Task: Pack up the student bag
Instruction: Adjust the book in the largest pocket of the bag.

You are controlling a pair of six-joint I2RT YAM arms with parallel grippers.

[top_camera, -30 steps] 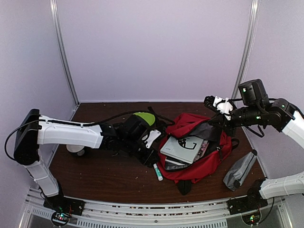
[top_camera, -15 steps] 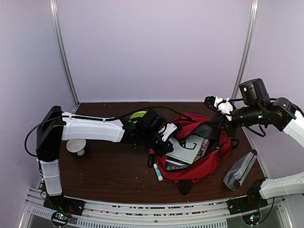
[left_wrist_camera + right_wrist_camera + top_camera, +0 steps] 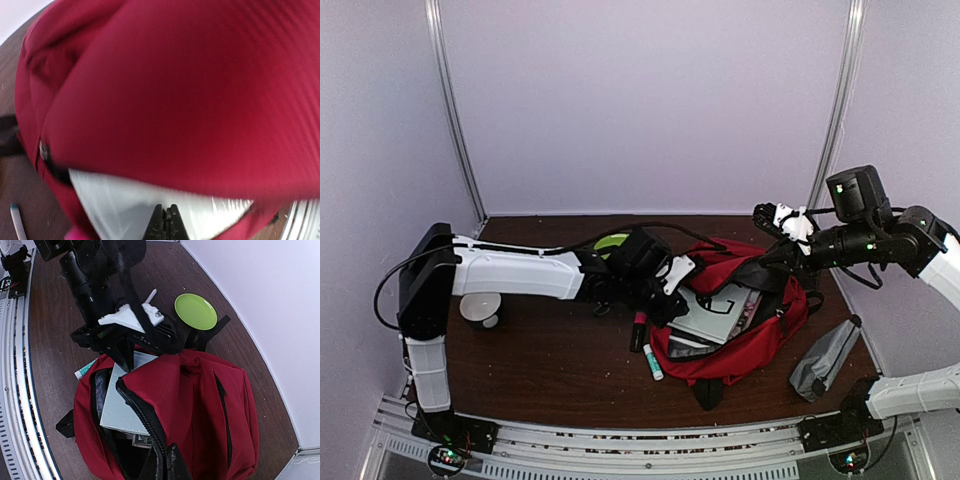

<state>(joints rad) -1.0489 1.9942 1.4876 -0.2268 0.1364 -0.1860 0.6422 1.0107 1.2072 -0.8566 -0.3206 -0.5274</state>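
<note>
The student bag is a large red backpack lying open right of centre; it also shows in the right wrist view and fills the left wrist view. A grey book lies in its mouth. My right gripper is shut on the bag's black zipper edge and holds the flap up. My left gripper is shut, its tips against the book's near corner at the bag's left rim.
A green plate lies behind the left arm. A teal-capped tube and a dark pen lie left of the bag. A grey pouch lies at the right. A white round object sits at the left.
My left arm has swung right from the table to the bag's opening, its shut gripper now at the book. The right gripper has kept hold of the flap.
</note>
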